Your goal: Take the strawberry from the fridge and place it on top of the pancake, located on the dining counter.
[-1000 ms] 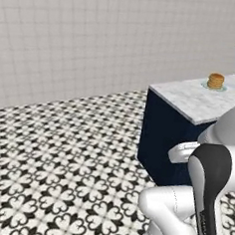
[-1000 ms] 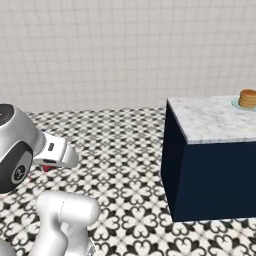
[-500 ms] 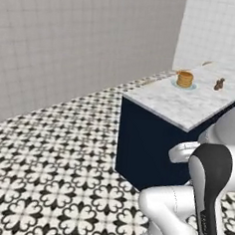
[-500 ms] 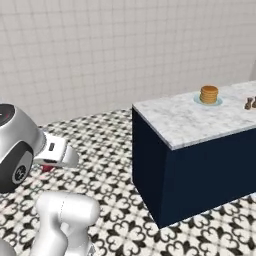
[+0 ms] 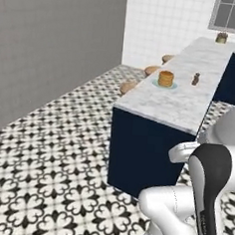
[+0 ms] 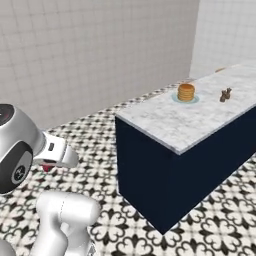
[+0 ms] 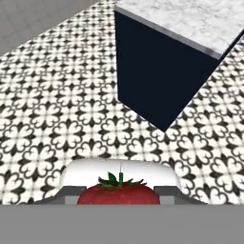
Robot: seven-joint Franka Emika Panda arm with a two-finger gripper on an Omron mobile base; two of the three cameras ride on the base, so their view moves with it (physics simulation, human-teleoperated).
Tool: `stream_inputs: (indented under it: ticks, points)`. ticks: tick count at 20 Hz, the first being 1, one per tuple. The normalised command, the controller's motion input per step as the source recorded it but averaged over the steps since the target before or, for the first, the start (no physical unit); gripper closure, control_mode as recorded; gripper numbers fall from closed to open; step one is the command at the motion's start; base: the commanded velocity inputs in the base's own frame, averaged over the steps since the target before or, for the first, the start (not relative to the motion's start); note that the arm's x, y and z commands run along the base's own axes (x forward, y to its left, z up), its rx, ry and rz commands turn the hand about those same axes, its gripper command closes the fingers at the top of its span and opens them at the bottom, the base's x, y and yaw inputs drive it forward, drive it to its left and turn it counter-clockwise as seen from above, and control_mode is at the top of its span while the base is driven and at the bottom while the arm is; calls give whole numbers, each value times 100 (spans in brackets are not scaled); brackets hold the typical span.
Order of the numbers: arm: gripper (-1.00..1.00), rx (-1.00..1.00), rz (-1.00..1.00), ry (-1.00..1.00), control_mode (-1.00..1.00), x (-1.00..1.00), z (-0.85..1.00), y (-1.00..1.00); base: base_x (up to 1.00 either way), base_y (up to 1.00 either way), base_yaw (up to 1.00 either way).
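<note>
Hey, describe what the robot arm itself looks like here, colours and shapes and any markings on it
The arm is made of glossy white rounded tube-like links with dark joints. One link carries a broad black band with faint small lettering, too small to read. A joint cap is dark grey and round with a small white mark. The white wrist piece tapers toward the gripper. No loose cables show.

counter top (image 5: 178, 102): white-grey marble look, smooth, faint veining
counter base (image 6: 150, 175): navy, plain matt panels
floor (image 7: 62, 114): black-and-white patterned tile, flat finish
wall (image 6: 90, 55): pale square tiles, slight sheen
pancakes (image 6: 186, 92): golden-brown, matt, on a pale smooth plate (image 5: 155, 84)
stools (image 5: 128, 86): round wooden seats
strawberry (image 7: 118, 194): red, glossy skin, green leafy cap
</note>
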Motion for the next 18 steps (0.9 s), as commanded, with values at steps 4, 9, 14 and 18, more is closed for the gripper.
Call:
stream_inputs:
  ticks: [4, 9, 14, 18]
  points:
    - [100, 0, 0, 0, 100, 0, 0, 0, 45, 100, -51]
    - [100, 0, 0, 0, 100, 0, 0, 0, 27, 100, -49]
    - [100, 0, 0, 0, 100, 0, 0, 0, 8, 100, -47]
    - [100, 0, 0, 0, 100, 0, 0, 0, 10, 100, -50]
